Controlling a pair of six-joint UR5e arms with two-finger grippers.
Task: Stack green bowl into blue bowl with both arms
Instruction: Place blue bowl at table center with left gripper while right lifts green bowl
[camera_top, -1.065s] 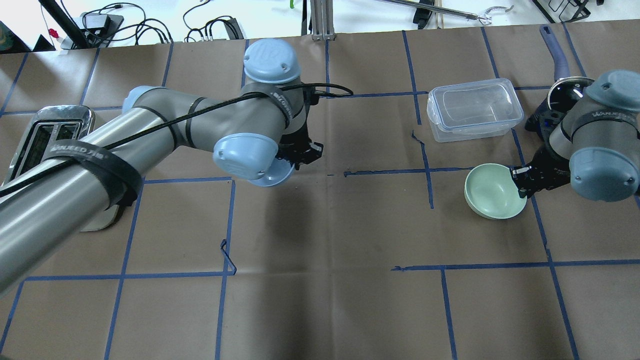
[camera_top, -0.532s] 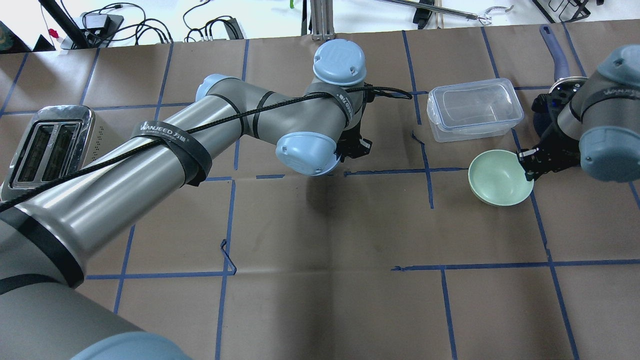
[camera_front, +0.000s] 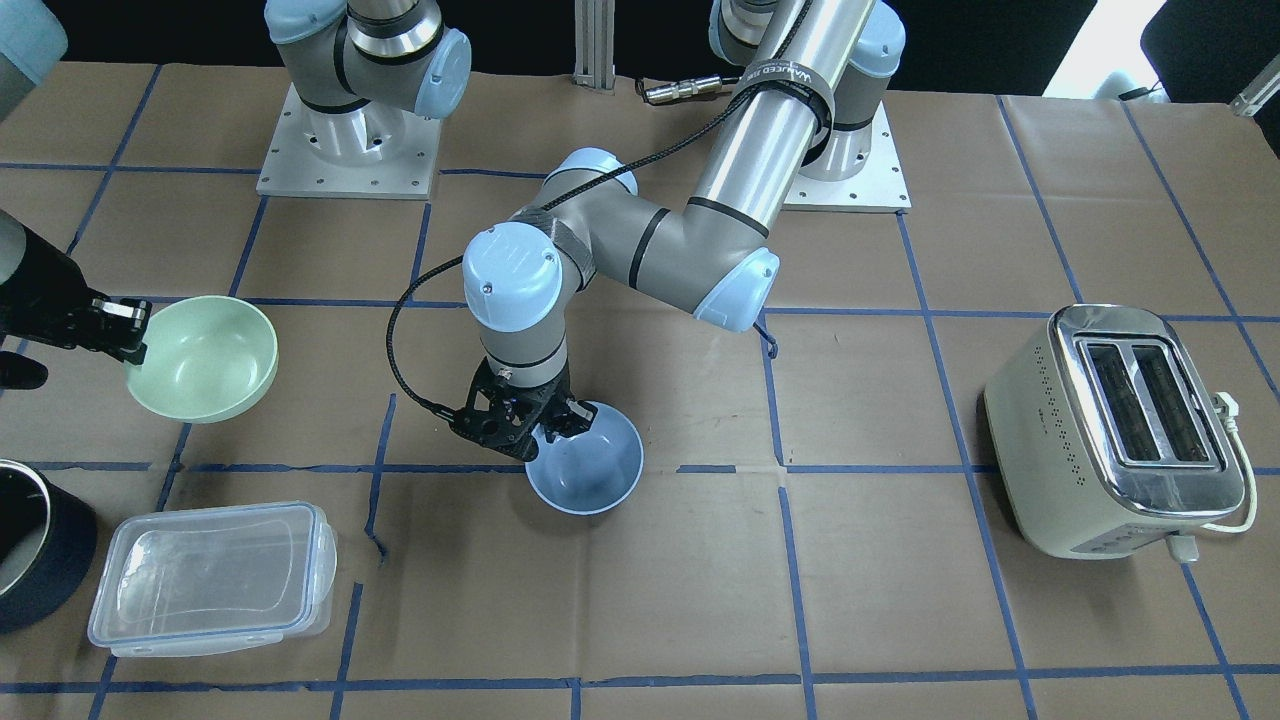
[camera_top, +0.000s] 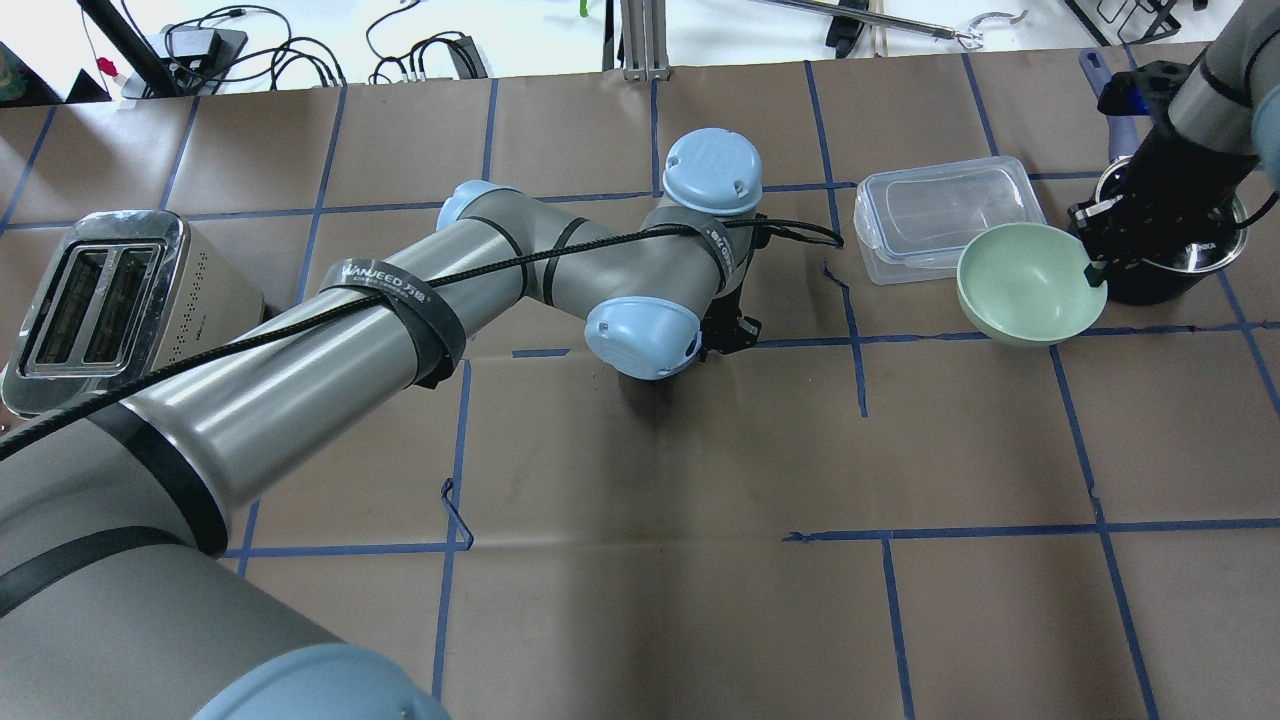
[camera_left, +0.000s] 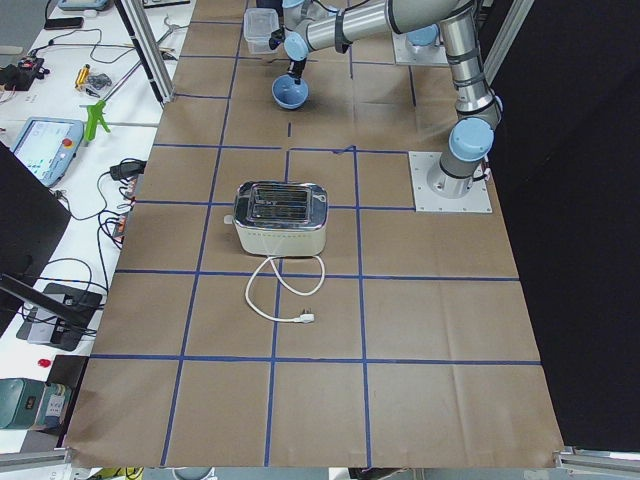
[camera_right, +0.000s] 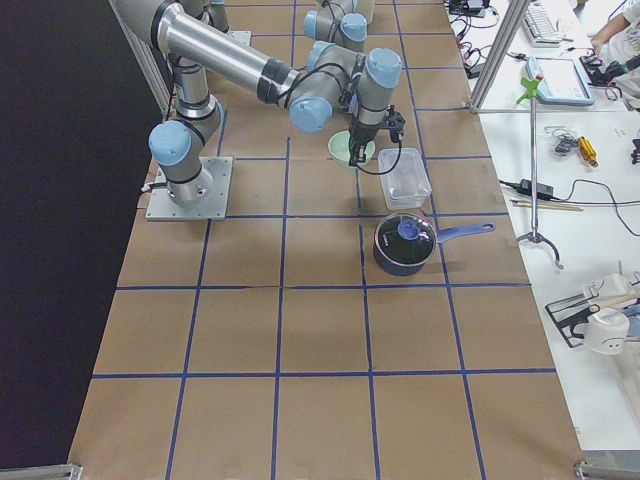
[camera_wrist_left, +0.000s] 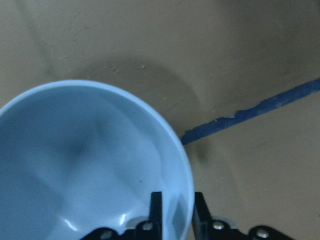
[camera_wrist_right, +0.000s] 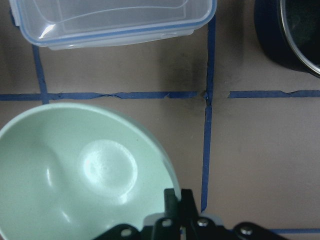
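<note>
The pale blue bowl (camera_front: 585, 462) is near the table's middle; it also shows in the left wrist view (camera_wrist_left: 90, 165) and in the exterior left view (camera_left: 290, 93). My left gripper (camera_front: 558, 420) is opening around its rim, with one finger inside and one outside (camera_wrist_left: 177, 212). In the overhead view my left wrist hides this bowl. The mint-green bowl (camera_front: 205, 355) hangs in the air beside the clear container (camera_top: 1030, 285). My right gripper (camera_top: 1090, 262) is shut on its rim (camera_wrist_right: 177, 200). The two bowls are far apart.
A clear lidded container (camera_top: 945, 215) lies just behind the green bowl. A dark pot (camera_front: 30, 545) stands on my right, under my right wrist. A cream toaster (camera_front: 1125, 425) stands on my far left. Blue tape lines cross the brown paper.
My left arm has carried the blue bowl to the right, towards the table's middle. My right gripper has lifted the green bowl up and back, up to the clear container.
</note>
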